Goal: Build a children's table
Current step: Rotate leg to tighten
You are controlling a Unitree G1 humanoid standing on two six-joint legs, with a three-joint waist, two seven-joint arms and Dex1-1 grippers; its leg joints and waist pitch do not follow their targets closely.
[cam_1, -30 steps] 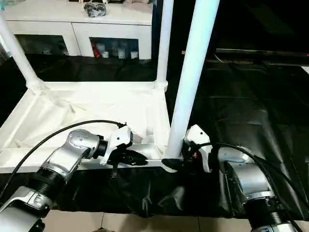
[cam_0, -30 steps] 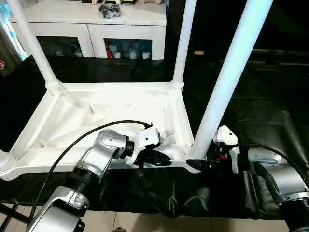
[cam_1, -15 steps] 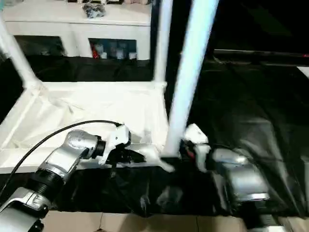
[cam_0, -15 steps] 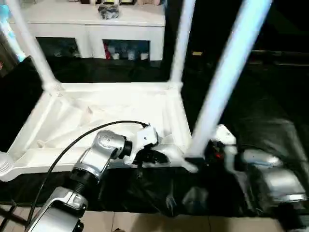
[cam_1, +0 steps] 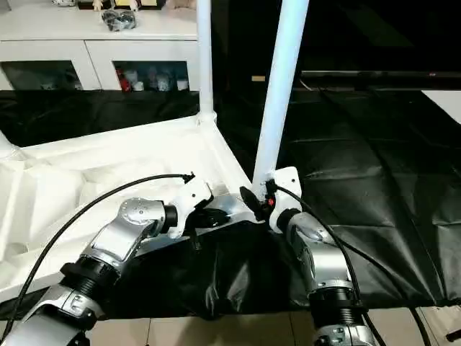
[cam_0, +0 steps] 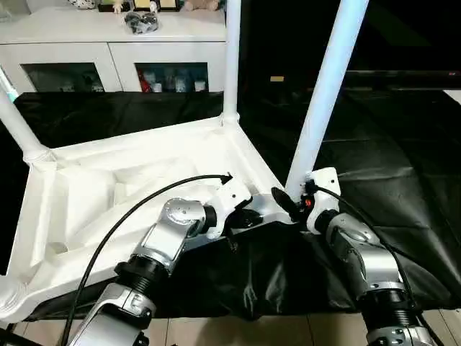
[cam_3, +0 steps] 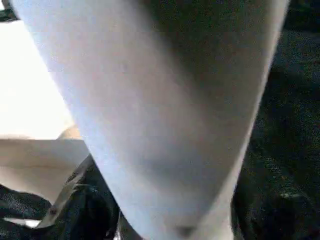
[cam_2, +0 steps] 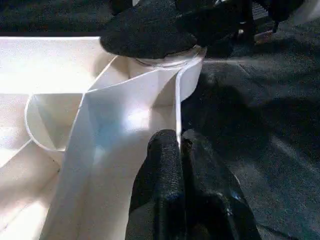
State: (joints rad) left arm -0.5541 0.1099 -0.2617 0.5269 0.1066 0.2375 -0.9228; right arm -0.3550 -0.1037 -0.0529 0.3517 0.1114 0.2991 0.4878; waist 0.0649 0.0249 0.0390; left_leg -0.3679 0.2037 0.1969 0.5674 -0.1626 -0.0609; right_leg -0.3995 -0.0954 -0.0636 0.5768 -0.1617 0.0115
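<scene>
The right gripper (cam_0: 288, 205) clasps the base of the upright leg (cam_0: 328, 90) (1 of 4), at its 12 o'clock; the left gripper (cam_2: 179, 150), nearly closed, pinches the tabletop's rim (cam_2: 176, 102).

A white cabinet (cam_0: 115, 43) with glass doors stands behind the black sheet (cam_0: 403, 158), small objects (cam_0: 140, 21) on top

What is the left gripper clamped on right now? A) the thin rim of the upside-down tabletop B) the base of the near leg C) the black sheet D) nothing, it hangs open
A: in the left wrist view the two black fingers are pinched together on the thin white rim of the tabletop, close to the corner socket where the right gripper holds the near leg.
</scene>
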